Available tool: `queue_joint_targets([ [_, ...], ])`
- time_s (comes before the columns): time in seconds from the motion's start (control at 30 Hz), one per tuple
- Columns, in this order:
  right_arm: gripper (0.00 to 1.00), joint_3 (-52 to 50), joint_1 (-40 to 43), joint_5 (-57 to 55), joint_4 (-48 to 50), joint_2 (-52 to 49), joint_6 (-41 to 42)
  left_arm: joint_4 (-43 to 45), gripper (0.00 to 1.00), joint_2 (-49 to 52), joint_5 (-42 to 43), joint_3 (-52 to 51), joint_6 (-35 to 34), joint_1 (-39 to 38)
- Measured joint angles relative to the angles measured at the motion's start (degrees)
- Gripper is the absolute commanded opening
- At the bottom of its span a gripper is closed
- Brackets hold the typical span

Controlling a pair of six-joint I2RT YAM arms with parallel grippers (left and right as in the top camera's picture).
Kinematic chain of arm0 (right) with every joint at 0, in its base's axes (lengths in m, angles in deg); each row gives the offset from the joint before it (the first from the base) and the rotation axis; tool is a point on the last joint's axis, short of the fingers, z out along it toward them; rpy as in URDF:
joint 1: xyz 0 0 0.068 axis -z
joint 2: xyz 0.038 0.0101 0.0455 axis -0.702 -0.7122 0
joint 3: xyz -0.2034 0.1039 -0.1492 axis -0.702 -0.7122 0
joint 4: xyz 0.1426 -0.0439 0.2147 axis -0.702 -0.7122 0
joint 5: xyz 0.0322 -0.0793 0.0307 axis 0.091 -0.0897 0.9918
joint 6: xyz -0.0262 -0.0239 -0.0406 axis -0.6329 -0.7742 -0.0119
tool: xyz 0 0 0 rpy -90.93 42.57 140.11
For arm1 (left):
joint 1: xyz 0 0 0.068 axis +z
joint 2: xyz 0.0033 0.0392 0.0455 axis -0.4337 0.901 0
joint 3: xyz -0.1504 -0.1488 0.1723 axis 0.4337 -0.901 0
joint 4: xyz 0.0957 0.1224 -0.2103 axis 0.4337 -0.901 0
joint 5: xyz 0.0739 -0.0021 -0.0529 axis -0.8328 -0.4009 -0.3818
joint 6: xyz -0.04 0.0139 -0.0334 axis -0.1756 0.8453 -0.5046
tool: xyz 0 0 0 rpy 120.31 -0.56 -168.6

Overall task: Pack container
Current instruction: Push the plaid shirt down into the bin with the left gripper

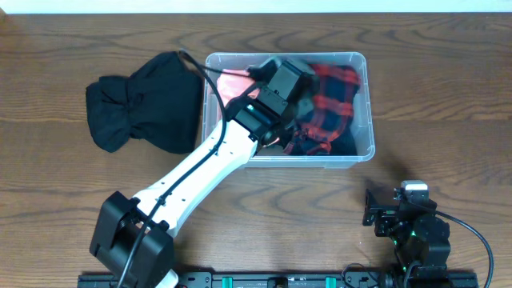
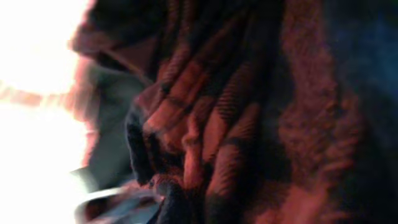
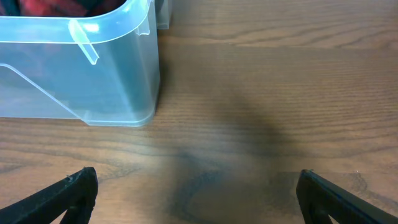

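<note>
Inside container, L end effector over plaid cloth.

No text, label or number can be read anywhere.

White left arm, black joints

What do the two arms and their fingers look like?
The left arm has a long white link with black joints and a black base; a black cable runs along it. The right arm is compact and black, with small green lights and a white part on top. Its fingers are black, flat and tapering.
</note>
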Motion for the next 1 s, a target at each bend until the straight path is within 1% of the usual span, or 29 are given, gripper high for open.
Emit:
queue_joint_targets([
  [0.03, 0.99, 0.0, 0.0, 0.0, 0.1, 0.0, 0.0, -3.3, 0.06, 0.0, -1.4, 0.0, -0.3, 0.2],
  [0.07, 0.99, 0.0, 0.0, 0.0, 0.0, 0.0, 0.0, -6.5, 0.12, 0.0, -3.0, -0.2, -0.5, 0.2],
  [0.1, 0.99, 0.0, 0.0, 0.0, 0.0, 0.0, 0.0, -8.9, 0.25, 0.0, -4.6, -0.3, -0.5, 0.4],
  [0.13, 0.99, 0.0, 0.0, 0.0, 0.0, 0.0, 0.0, -10.6, 0.34, 0.0, -6.1, -0.6, 0.0, 0.6],
  [0.2, 0.99, 0.0, 0.0, 0.0, 0.0, 0.0, 0.0, -13.6, 0.45, 0.0, -8.2, -1.4, 0.9, 1.3],
  [0.23, 0.99, 0.0, 0.0, 0.0, 0.0, 0.0, 0.0, -14.6, 0.52, 0.0, -8.8, -1.7, 2.1, 1.6],
  [0.3, 0.99, 0.0, 0.0, 0.0, 0.0, 0.0, 0.0, -16.2, 0.61, 0.1, -9.9, -2.2, 5.4, 2.5],
  [0.37, 0.99, 0.0, 0.0, 0.0, 0.0, 0.0, 0.0, -16.6, 0.72, 0.1, -10.4, -2.2, 9.6, 3.3],
  [0.43, 0.99, 0.0, 0.0, 0.0, 0.0, 0.0, 0.0, -16.8, 0.78, 0.0, -11.0, -2.2, 15.1, 3.7],
  [0.53, 0.99, 0.0, 0.0, 0.0, 0.0, 0.0, 0.0, -16.3, 0.82, -0.7, -11.4, -2.2, 21.2, 3.7],
  [0.6, 0.99, 0.0, 0.0, 0.0, 0.0, 0.0, 0.0, -14.4, 0.84, -2.0, -11.4, -2.2, 24.8, 3.6],
  [0.7, 0.99, 0.0, 0.0, 0.0, 0.0, 0.0, 0.0, -10.1, 0.84, -5.3, -11.5, -2.2, 30.0, 3.7],
  [0.73, 0.99, 0.0, 0.0, 0.0, 0.0, 0.0, 0.0, -8.9, 0.80, -6.6, -11.5, -2.1, 31.7, 3.7],
  [0.77, 0.99, 0.0, 0.0, 0.0, 0.0, 0.0, 0.0, -7.9, 0.74, -7.7, -11.5, -2.1, 33.0, 3.7],
  [0.87, 0.99, 0.0, 0.0, 0.0, 0.0, 0.0, 0.0, -7.1, 0.47, -9.4, -11.5, -1.7, 36.5, 3.8],
  [0.97, 0.99, 0.0, 0.0, 0.0, 0.0, 0.0, 0.0, -8.1, 0.25, -7.8, -11.6, -1.7, 39.6, 4.0],
  [1.0, 0.99, 0.0, 0.0, 0.0, 0.0, 0.0, 0.0, -8.4, 0.21, -6.8, -11.6, -1.7, 40.1, 4.1],
])
